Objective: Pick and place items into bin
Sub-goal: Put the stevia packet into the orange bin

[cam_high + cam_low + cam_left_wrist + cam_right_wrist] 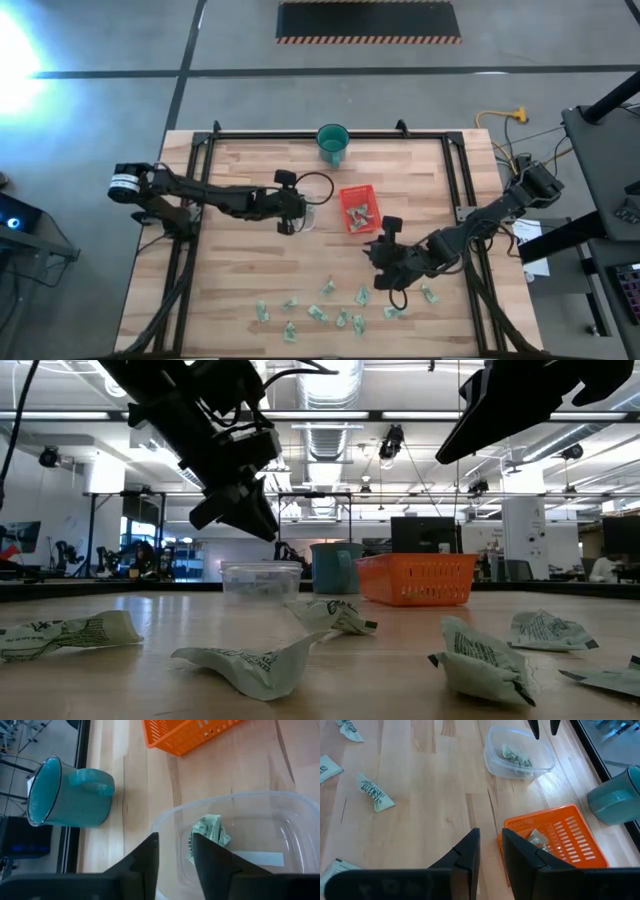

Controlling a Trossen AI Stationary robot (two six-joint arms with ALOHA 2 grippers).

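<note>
Several pale green-and-white items (325, 312) lie loose on the wooden table near its front edge. A clear plastic bin (308, 216) at mid-table holds one item (210, 832). To its right stands an orange tray (358, 208) with a few items (537, 840) in it. My left gripper (175, 837) hangs open just above the clear bin's far rim, nothing between its fingers. My right gripper (491, 834) hovers open above bare table, just near-side of the orange tray, also holding nothing.
A teal cup (333, 143) stands at the far edge, behind the tray and the bin. Black rails frame the table's left, right and far sides. Bare wood lies between the bin, the tray and the scattered items (260, 660).
</note>
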